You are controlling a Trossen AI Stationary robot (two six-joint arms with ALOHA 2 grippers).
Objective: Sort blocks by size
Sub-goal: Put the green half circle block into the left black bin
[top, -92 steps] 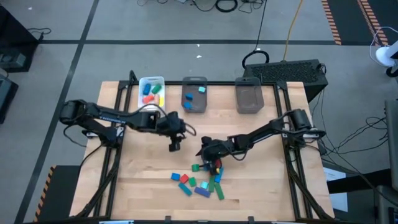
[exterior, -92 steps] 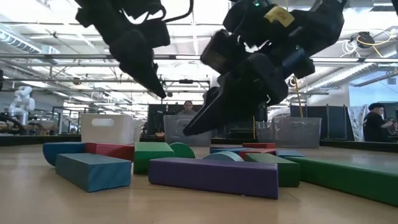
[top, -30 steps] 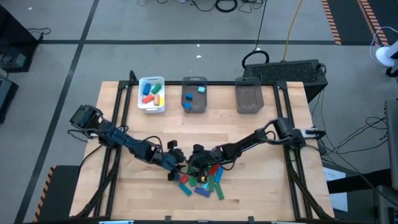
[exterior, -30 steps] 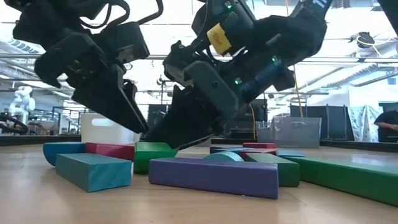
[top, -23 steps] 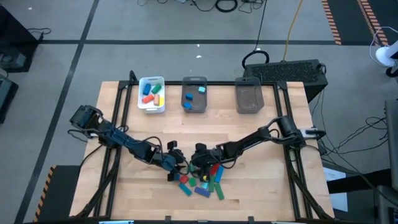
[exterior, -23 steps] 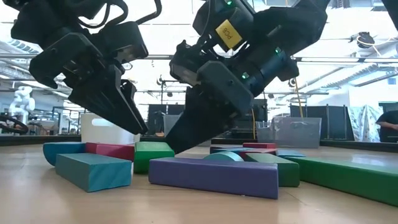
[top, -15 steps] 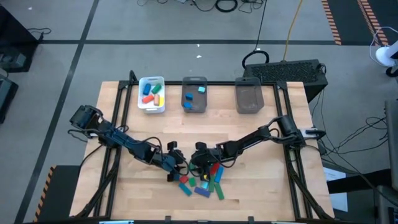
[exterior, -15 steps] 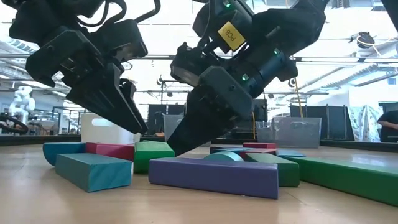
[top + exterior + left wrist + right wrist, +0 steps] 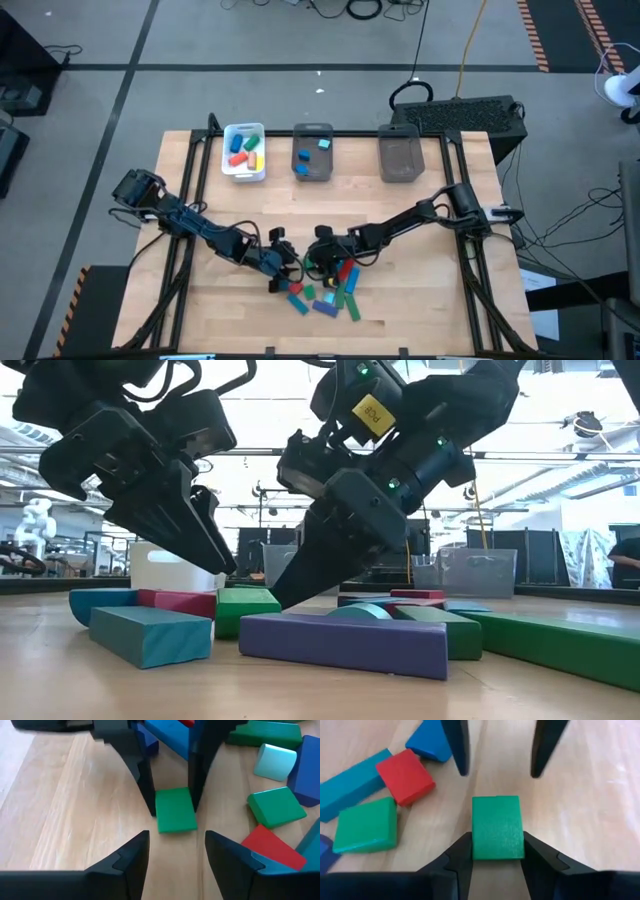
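You have the small green block point(image 9: 497, 827) flat on the table at the back of the pile, already gripped between the right gripper point(image 9: 496, 851)'s fingers, while the left gripper point(image 9: 172, 849), open, faces it just short.

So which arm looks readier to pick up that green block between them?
Right: the right gripper already holds the green block, fingers closed on it. The left gripper is open but short of it.
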